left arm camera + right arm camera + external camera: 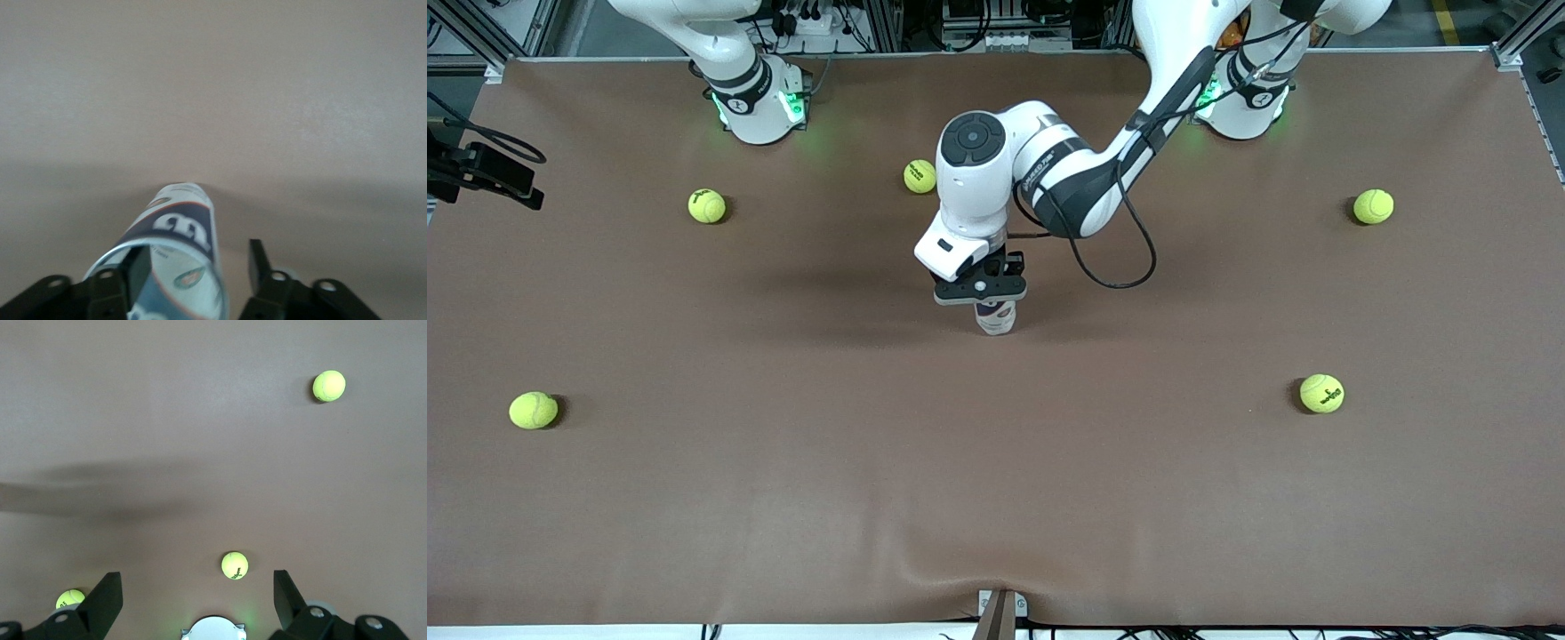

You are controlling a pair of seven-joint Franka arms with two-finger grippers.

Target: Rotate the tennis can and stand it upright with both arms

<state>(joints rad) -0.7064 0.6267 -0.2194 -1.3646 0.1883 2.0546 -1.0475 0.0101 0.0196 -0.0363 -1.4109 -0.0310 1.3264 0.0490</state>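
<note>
The tennis can (995,316), clear with a white and dark-blue label, stands on end at the middle of the table. My left gripper (983,289) is directly over its top. In the left wrist view the can (177,223) runs from its silver rim down to the table. The left gripper (197,263) is open. One finger (137,270) shows through the clear wall at the can's mouth. The other finger (257,267) stands outside, apart from the wall. My right gripper (197,587) is open and holds nothing, high over the table near its own base; this arm waits.
Several yellow-green tennis balls lie spread over the brown table: one (919,176) near the left arm's wrist, one (707,205) and one (533,410) toward the right arm's end, one (1373,206) and one (1321,393) toward the left arm's end.
</note>
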